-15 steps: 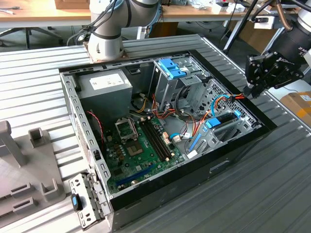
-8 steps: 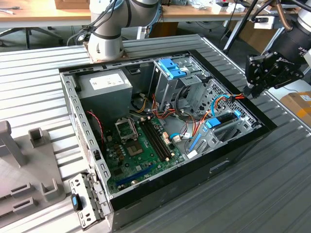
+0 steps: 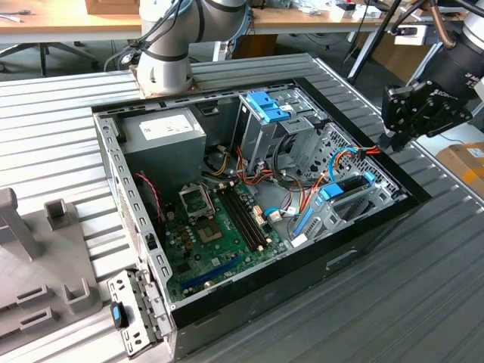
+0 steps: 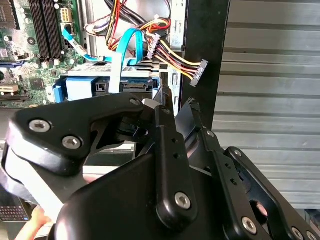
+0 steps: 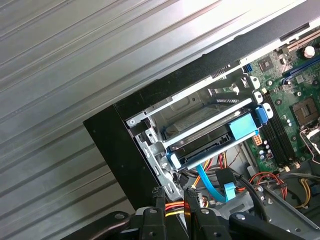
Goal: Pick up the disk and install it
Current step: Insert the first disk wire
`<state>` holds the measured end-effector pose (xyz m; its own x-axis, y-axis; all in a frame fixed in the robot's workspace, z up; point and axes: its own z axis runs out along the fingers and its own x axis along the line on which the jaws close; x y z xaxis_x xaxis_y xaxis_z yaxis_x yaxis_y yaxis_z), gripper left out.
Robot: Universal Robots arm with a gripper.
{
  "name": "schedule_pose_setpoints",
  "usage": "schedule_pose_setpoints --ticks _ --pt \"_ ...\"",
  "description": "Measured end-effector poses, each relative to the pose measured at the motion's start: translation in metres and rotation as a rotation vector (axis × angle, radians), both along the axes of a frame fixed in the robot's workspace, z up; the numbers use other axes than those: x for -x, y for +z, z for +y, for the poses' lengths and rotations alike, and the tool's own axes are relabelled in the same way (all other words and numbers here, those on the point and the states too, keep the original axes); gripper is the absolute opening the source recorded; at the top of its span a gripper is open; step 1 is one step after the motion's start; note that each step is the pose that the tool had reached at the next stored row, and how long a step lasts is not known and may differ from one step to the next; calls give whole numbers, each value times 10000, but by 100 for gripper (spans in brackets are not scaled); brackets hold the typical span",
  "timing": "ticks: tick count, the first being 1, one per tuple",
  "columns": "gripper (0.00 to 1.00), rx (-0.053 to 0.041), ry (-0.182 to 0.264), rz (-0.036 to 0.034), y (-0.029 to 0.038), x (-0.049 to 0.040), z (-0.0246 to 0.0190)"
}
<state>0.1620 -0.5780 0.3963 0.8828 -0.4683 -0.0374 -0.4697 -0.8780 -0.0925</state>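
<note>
The flat black, blue-framed disk [image 3: 349, 184] is seated in a grey metal bay [image 3: 330, 218] at the exterior view's right; the gripper [image 5: 174, 196] is seen with its black fingers [image 5: 159, 202] apart.

lt: bright, even | shadows: soft | glare: mild on ribbed table [image 4: 270, 75]

At jaw tips: case wall [image 5: 112, 145], wire bundle [image 4: 172, 57] block | beyond tips: disk [image 5: 212, 149] fills bay | outward: ribbed table [image 5: 75, 75] open

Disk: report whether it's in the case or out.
In. The disk lies in the metal bay of the case, blue rails between its walls; latched or not, cannot tell.
</note>
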Motion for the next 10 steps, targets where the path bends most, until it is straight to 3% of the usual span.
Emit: schedule_pose_setpoints --ticks 10 --pt "29 -32 455 -6 -12 -1 2"
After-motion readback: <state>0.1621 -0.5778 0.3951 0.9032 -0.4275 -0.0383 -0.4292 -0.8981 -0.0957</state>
